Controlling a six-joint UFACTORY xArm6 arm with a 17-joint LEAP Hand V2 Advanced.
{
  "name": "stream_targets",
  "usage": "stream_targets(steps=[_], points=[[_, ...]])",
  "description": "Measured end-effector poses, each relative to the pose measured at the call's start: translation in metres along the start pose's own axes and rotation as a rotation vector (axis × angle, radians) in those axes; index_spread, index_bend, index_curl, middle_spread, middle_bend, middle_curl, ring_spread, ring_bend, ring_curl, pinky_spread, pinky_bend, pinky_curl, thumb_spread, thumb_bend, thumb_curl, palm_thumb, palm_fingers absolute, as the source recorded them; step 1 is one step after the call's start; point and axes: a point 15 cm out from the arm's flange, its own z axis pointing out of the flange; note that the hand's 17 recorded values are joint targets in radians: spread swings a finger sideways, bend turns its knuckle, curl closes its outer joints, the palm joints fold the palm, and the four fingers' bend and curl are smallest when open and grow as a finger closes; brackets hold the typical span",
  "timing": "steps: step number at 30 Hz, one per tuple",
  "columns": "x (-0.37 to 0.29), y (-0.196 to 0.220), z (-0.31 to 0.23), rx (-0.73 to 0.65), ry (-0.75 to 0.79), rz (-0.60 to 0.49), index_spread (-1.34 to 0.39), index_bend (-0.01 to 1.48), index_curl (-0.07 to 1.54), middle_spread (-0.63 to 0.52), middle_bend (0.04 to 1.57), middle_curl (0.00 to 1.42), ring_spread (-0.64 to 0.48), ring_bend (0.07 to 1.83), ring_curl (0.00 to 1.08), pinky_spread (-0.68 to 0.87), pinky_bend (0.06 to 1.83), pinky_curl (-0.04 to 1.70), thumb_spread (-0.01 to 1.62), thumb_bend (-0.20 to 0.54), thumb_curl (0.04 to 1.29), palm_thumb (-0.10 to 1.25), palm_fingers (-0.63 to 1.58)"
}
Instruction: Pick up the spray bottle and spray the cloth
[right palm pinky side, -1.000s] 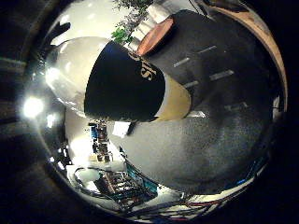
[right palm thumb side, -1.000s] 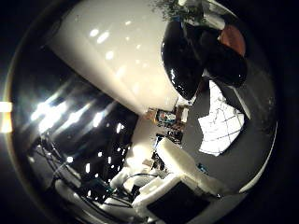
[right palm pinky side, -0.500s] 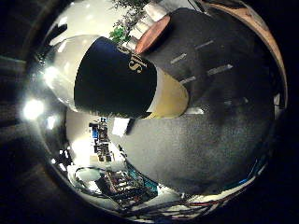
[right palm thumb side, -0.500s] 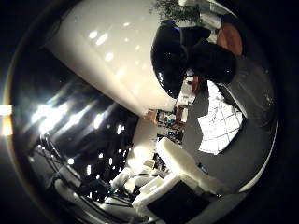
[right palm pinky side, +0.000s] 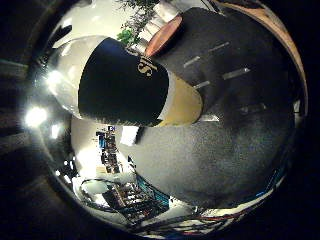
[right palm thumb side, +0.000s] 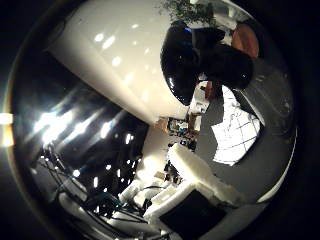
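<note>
- Spray bottle (right palm pinky side: 125, 85): dark label band, pale yellowish lower body. Fills much of the little-finger-side view, so it sits close to the palm. Its black spray head (right palm thumb side: 200, 60) shows in the thumb-side view, above the bench.
- Hand (right palm thumb side: 200, 175): white parts reach in at the edge of the thumb-side view. Whether the fingers are curled round the bottle cannot be told.
- Cloth (right palm thumb side: 237, 132): white with a thin grid pattern, lying flat on the bench, apart from the bottle.
- Step in hand, as judged: reaching for the bottle to grasp it. To do it well, get the bottle firm against the palm, turn the nozzle toward the cloth, and seat a finger squarely on the trigger before squeezing. A slack hold risks the bottle twisting.
- Bench (right palm pinky side: 235, 150): covered in dark grey, felt-like matting with a few pale strips.
- Round reddish-brown dish (right palm pinky side: 162, 35): at the far edge of the bench.
- Room: green plant (right palm pinky side: 135, 22) beyond the bench, bright ceiling lights, cluttered shelving in the distance.
</note>
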Motion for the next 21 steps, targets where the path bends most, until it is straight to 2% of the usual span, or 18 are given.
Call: stream_targets(steps=[21], points=[[0.010,-0.015,0.025,-0.032,0.019,-0.006,-0.20,0.15,0.24,0.19,0.35,0.34,0.15,0.45,0.25,0.27,0.34,0.32,1.16,-0.019,0.33,0.65,0.10]])
